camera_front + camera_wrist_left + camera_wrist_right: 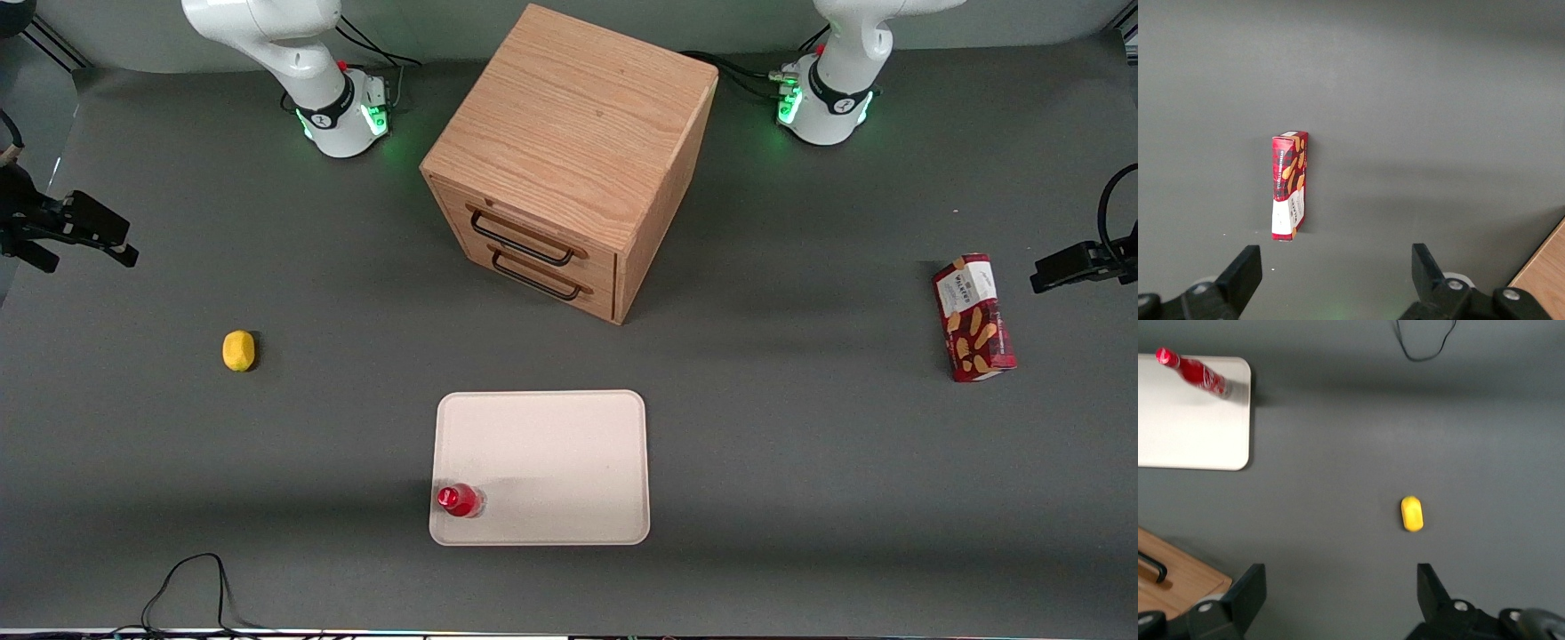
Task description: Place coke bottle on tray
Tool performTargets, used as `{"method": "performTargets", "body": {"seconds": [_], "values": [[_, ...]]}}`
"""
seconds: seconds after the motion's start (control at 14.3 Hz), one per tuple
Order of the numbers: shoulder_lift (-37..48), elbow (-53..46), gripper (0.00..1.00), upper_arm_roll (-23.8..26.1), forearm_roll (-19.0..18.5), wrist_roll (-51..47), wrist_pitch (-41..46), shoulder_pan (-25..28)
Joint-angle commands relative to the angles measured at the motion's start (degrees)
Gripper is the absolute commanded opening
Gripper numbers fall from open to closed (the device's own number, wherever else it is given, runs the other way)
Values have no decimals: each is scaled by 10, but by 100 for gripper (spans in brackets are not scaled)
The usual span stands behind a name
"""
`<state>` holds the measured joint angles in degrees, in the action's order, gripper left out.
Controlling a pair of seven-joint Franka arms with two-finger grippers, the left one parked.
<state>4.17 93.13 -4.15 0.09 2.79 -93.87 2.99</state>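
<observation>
On the tray, near a camera-side corner, the coke bottle stands upright. Gripper hangs open and empty, well apart above the table near the lemon. Placement looks done; nothing left but parking.

The matt dark-grey worktop looks smooth. On the flat pale pinkish-cream tray, smooth and dull, stands the small glossy red plastic coke bottle. The light oak-grain wooden drawer cabinet has dark metal handles. The black matt plastic tool hangs spread wide near a waxy yellow lemon.
</observation>
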Motion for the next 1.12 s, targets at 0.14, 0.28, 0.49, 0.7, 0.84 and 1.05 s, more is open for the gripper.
{"method": "performTargets", "body": {"seconds": [0.14, 0.28, 0.49, 0.7, 0.84, 1.05], "values": [[-8, -20, 100, 2, -7, -1, 23, -2], [-8, -19, 100, 1, -7, 1, 26, -3], [-9, -22, 100, 1, -4, 0, 44, -2], [-8, -22, 100, 2, -4, 1, 67, -1], [-9, -26, 100, 1, -7, 2, 67, -1], [-9, -27, 100, 5, -6, 2, 67, -14]]}}
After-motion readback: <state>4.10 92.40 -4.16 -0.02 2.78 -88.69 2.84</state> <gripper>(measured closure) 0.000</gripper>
